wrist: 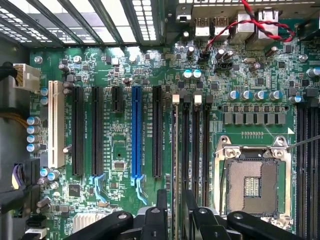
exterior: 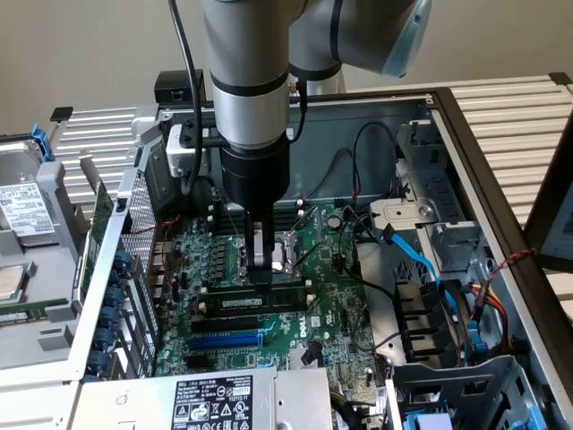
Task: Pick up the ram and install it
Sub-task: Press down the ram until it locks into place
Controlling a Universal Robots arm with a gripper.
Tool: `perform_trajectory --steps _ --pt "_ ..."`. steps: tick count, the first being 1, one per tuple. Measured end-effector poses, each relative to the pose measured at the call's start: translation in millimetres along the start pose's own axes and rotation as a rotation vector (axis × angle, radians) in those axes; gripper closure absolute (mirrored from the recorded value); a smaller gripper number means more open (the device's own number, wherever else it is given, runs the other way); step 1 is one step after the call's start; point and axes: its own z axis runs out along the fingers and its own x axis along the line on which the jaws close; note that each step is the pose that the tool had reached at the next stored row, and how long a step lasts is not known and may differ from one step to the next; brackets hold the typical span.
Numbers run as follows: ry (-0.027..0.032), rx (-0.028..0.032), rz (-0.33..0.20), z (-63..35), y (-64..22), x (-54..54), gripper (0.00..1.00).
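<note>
The ram (exterior: 260,301), a thin green stick with a white label, stands on edge in one of the long black slots on the motherboard (exterior: 331,313). In the wrist view the ram (wrist: 175,150) is a narrow strip seen edge-on, running away from the jaws beside the other black slots with white end clips. My gripper (exterior: 260,279) hangs straight down with its tip just over the ram's upper edge. In the wrist view the gripper (wrist: 175,212) has its two dark fingers (wrist: 162,207) standing apart, one on each side of the ram's line. I cannot tell if they touch it.
The open CPU socket (wrist: 252,182) lies beside the memory slots. A blue slot (wrist: 136,132) and black expansion slots lie on the other side. Blue and black cables (exterior: 430,269) and drive bays crowd the exterior view's right, and the case wall (exterior: 116,251) stands at its left.
</note>
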Motion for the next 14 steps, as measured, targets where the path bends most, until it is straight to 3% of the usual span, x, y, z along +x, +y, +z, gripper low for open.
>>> perform_trajectory --steps 7,9,11,14 --pt "-0.0003 -0.0003 0.003 -4.6 0.0 0.2 0.73" --pt "-0.0001 -0.0005 0.006 -4.7 0.4 0.2 0.76" --pt "0.0001 -0.0008 0.009 -4.8 1.5 0.3 0.88" --pt "-0.0001 -0.0009 0.013 -4.7 3.0 0.3 0.89"
